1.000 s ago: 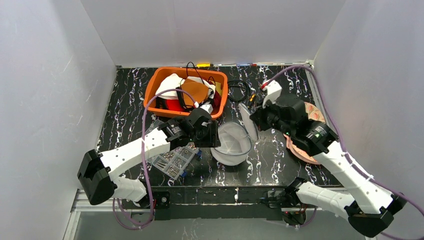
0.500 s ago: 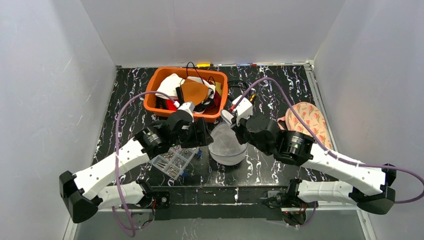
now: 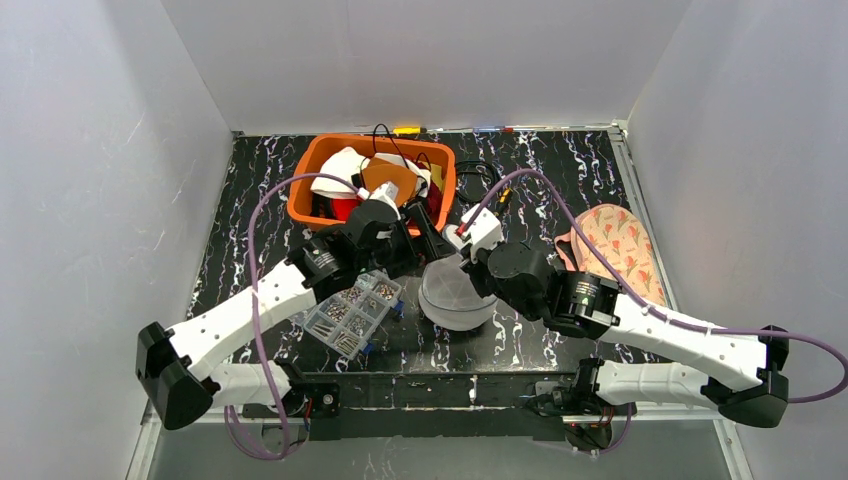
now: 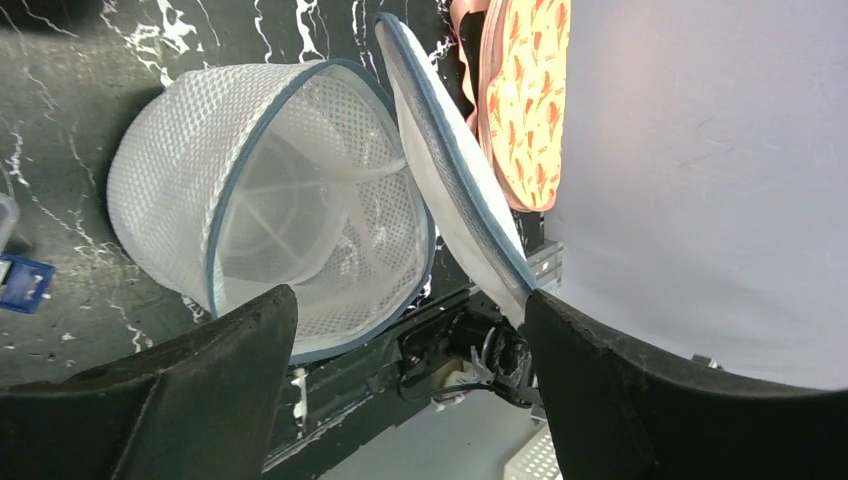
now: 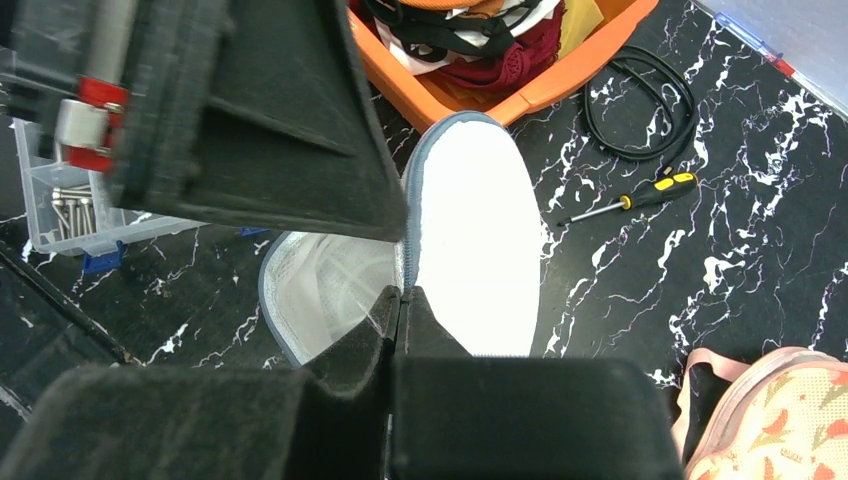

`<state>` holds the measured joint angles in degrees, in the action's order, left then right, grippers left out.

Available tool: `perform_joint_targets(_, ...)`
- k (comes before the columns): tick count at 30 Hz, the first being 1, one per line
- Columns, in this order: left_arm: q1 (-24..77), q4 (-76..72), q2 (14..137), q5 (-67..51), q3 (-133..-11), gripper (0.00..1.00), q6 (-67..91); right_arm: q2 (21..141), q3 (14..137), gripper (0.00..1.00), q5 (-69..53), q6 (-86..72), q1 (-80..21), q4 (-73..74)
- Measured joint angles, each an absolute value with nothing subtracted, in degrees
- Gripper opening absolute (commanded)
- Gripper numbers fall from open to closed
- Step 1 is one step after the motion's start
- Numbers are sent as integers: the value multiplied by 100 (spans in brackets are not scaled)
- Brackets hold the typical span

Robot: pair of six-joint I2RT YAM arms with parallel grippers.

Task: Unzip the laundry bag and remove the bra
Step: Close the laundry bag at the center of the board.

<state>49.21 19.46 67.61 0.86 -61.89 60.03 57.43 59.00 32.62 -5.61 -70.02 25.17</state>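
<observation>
The white mesh laundry bag [image 3: 455, 298] lies unzipped at the table's middle, with its blue-edged lid [image 5: 470, 250] raised. Its inside [image 4: 290, 220] shows only mesh. The pink floral bra [image 3: 612, 247] lies outside it on the table at the right, also in the left wrist view [image 4: 525, 100]. My right gripper [image 5: 403, 295] is shut on the lid's blue zip edge, where the lid meets the bag; in the top view it [image 3: 463, 266] is at the bag's far side. My left gripper [image 4: 410, 380] is open and empty, just left of the bag [image 3: 425, 240].
An orange basket [image 3: 305, 190] full of clothes stands behind the bag. A clear organizer box of screws [image 3: 350, 315] sits at the left front. A black cable [image 5: 640, 100] and a yellow-handled screwdriver [image 5: 625, 202] lie behind the bag.
My right arm moved a little to the left, its gripper still shut on the bag's lid edge. My left gripper drew back a little toward the basket.
</observation>
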Motion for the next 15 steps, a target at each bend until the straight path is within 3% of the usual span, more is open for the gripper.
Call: perform_joint_targets(15,4862,1662,7002,-60,-6189,80,6530,5655,5824,1,3297,-565,-7188,2502)
